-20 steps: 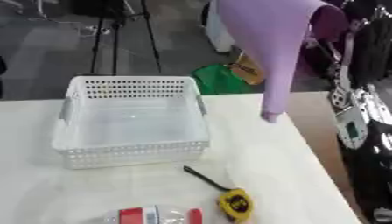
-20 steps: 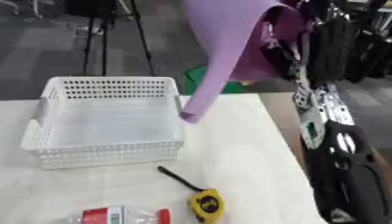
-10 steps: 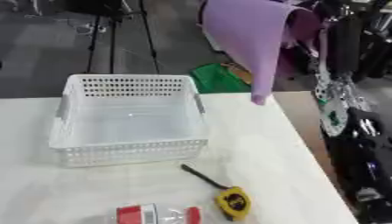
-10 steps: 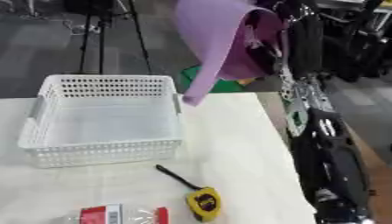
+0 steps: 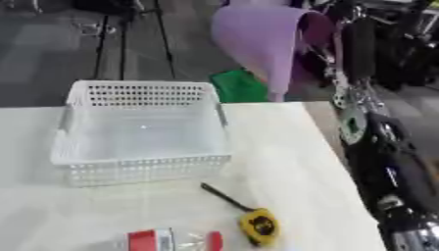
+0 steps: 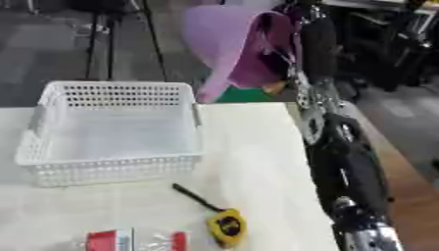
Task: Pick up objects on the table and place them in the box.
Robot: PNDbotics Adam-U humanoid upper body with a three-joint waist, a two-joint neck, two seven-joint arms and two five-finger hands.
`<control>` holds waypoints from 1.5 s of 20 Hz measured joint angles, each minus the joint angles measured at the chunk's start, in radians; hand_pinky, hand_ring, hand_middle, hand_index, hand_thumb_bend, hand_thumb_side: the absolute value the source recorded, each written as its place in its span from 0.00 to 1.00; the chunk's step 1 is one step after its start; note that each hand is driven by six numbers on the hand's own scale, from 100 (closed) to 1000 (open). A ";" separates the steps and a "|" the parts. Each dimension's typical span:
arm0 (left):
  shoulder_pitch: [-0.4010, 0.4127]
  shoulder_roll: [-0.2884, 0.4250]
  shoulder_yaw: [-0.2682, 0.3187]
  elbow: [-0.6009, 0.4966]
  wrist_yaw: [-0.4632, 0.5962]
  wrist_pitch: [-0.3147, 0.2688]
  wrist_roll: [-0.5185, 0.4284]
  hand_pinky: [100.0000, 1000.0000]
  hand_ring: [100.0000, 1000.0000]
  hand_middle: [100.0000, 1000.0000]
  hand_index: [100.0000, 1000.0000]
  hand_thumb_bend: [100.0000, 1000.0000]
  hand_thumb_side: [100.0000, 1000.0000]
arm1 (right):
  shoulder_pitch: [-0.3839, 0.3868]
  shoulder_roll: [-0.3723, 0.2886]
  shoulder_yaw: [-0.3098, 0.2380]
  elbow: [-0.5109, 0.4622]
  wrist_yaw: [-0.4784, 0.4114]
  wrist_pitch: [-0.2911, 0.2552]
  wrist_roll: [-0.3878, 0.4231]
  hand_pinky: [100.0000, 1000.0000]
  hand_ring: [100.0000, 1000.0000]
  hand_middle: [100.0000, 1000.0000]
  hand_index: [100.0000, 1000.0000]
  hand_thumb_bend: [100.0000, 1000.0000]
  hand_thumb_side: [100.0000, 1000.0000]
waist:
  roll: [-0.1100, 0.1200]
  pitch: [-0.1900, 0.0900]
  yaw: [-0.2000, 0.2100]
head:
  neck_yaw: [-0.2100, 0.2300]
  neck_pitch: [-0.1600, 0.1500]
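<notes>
We hold a lilac funnel-shaped object [image 5: 261,46] high in our right hand [image 6: 291,46], up beyond the far edge of the table [image 5: 274,147], right of the white perforated box [image 5: 141,130]. The hand sits behind the lilac thing's wide mouth, and we cannot tell how the fingers lie on it; it looks gripped near the rim, but the view there is smeared. Our left hand shows in neither view.

The box is empty and stands on the left half of the table. A yellow tape measure [image 5: 259,226] with its dark strip pulled out lies near the front edge, and beside it a red and clear bottle [image 5: 171,240] sits partly cut off by the frame.

The risks as we judge them: the funnel's narrow end hangs lower than the hand and points toward the box's far right corner, so a sideways swing could clip the rim and shove the light box. A release this high and off-centre could bounce the piece off the rim onto the floor behind. Our right forearm [image 6: 343,166] also runs along the table's right edge.
</notes>
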 measured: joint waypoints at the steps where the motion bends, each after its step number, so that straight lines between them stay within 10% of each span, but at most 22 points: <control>1: -0.003 -0.002 -0.001 0.000 0.000 0.000 0.000 0.67 0.50 0.42 0.69 0.00 0.94 | -0.002 0.000 -0.004 0.004 0.003 -0.001 0.001 0.71 0.48 0.38 0.54 0.00 0.42 | -0.001 0.002 0.004 | -0.002 0.000; 17: -0.040 -0.015 -0.011 0.000 0.004 -0.006 -0.012 0.68 0.50 0.42 0.70 0.00 0.94 | -0.033 0.044 -0.028 -0.017 0.003 -0.009 0.009 0.70 0.48 0.38 0.54 0.00 0.41 | 0.004 0.029 0.050 | -0.114 -0.040; 30: -0.044 -0.031 -0.011 0.000 0.001 -0.006 -0.019 0.68 0.51 0.42 0.70 0.00 0.94 | -0.033 0.108 -0.028 -0.060 0.057 -0.009 0.009 0.69 0.47 0.37 0.53 0.00 0.41 | 0.020 0.029 0.052 | -0.124 -0.064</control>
